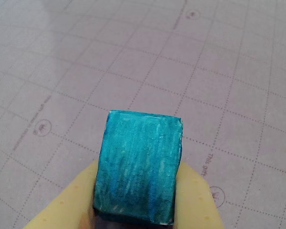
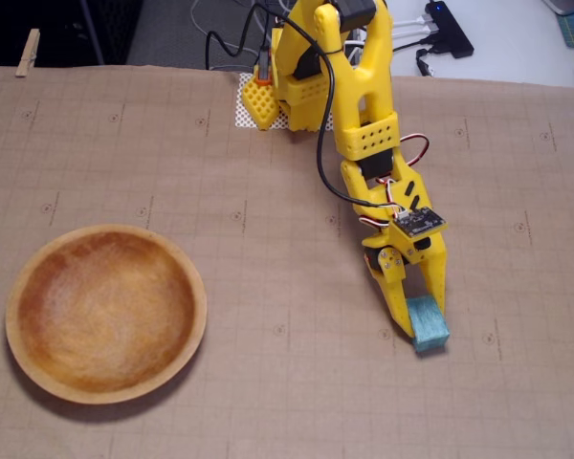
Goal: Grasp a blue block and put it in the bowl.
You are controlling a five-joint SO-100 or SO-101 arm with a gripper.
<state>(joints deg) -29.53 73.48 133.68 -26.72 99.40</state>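
The blue block (image 1: 139, 167) fills the lower middle of the wrist view, with a yellow finger pressed against each of its sides. My gripper (image 1: 139, 168) is shut on it. In the fixed view the gripper (image 2: 421, 323) points down at the right of the mat, and the blue block (image 2: 429, 325) sits between its fingertips at or just above the mat. The bowl (image 2: 15, 287), wide, wooden and empty, rests at the lower left of the fixed view, far to the left of the gripper.
A brown gridded mat (image 2: 268, 249) covers the table. The arm's yellow base (image 2: 306, 86) stands at the top middle, with cables and a black hub (image 2: 450, 29) behind it. Clothespins (image 2: 27, 53) clip the mat's far corners.
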